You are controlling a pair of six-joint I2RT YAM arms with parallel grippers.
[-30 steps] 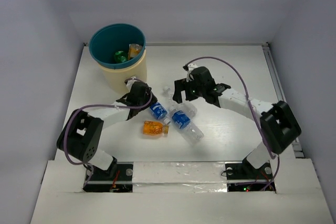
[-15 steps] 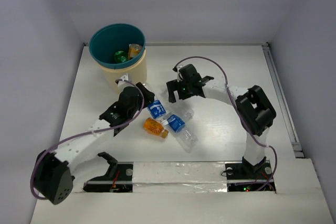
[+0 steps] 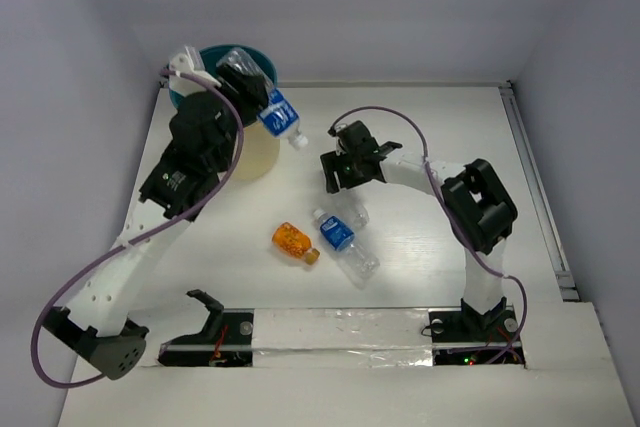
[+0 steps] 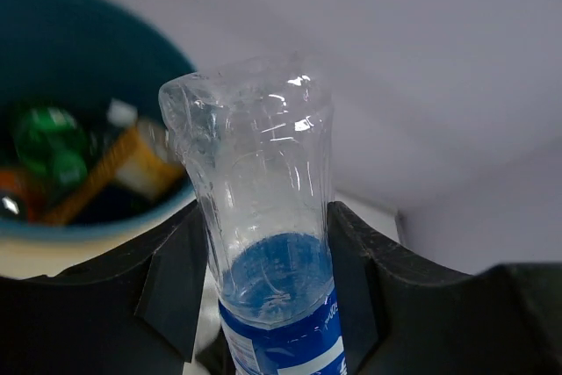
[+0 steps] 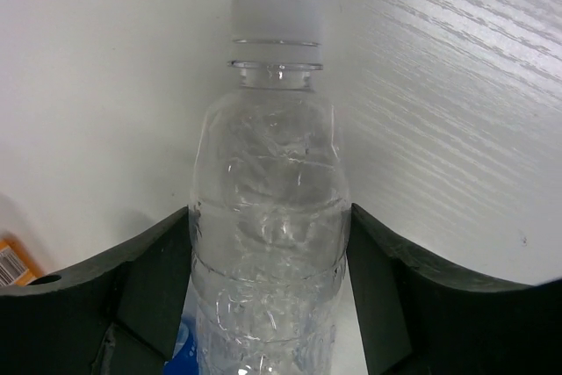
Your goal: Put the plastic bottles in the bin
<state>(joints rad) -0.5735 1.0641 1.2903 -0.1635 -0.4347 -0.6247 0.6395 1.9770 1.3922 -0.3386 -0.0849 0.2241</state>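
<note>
Left end effector (image 3: 250, 82) high, gripping; right (image 3: 343, 165) low.

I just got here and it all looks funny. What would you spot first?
First, the left gripper, raised high at the back left, holding a clear blue-label bottle up by the teal-and-cream bin. Next, the right gripper at mid-table, its fingers on either side of a clear white-capped bottle lying there. An orange bottle and another blue-label bottle lie nearer the front.
</note>
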